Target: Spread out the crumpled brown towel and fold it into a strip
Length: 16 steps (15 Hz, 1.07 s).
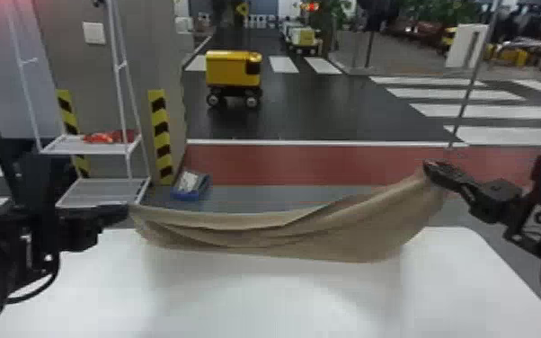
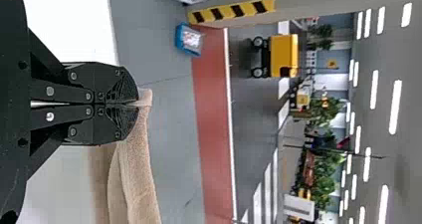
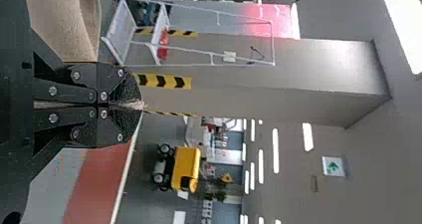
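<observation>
Brown fabric towel [image 1: 310, 240] sags over the far side of the flat white table [image 1: 449, 287], pinched by the black left gripper [image 2: 136, 104] and black right gripper [image 3: 139, 105]; its higher right end and slack could land it bunched.

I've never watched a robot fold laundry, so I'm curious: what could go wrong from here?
The left hand and right hand each pinch just a small bit of the towel, so either end might slip out. Its middle sags in loose folds, so it could land wrinkled. It appears near the table's far edge, so part might drape over.
</observation>
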Motion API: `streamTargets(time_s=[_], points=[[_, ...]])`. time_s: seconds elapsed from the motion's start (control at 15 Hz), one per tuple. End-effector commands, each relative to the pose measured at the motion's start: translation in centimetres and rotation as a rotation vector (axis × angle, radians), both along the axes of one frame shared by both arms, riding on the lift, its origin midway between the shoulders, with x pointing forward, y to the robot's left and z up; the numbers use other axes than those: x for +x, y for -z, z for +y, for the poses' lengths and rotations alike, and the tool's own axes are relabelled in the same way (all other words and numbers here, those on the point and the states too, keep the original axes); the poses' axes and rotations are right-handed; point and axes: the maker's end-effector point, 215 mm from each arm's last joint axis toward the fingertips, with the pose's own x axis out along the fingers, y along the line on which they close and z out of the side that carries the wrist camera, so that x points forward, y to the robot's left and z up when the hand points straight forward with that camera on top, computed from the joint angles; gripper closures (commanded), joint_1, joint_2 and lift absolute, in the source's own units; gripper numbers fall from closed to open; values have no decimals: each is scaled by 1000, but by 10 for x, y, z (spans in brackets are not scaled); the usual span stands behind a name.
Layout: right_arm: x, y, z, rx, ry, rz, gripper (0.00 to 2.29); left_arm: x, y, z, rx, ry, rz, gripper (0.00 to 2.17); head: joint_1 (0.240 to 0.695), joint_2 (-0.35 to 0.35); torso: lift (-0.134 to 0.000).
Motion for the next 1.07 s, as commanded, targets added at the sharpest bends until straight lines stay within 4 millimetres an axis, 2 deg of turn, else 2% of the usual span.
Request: streamTargets(time_s=[0.0,0.07,0.13,0.33,0.4,0.47,0.73,0.8,1.0], points=[[-34,57,-3,4,-22,64,1889,-46,40,-9,19,19,45,1882,487,-68,-123],[-48,69,-7,17,-29,71,1889,-69,49,-7,25,14,68,1882,526,-74,-123],[-62,83,-14,29,-30,86,1889,-95,63,-8,44,6,140,1882,587,-83,-123],[-95,110,-43,56,-3,114,1889,-151,82,3,80,-27,229,1882,665,-102,-123],[-104,116,-49,65,2,117,1889,-162,88,6,87,-36,241,1882,684,-109,-123],[-111,119,-53,63,4,111,1889,-173,96,7,88,-38,256,1882,695,-117,-123],[-146,128,-74,103,16,111,1889,-210,118,13,81,-57,312,1882,695,-147,-123],[-155,131,-80,104,22,112,1889,-218,121,13,81,-59,327,1882,695,-153,-123],[-177,137,-83,113,14,115,1889,-238,122,5,79,-49,359,1882,695,-174,-123]])
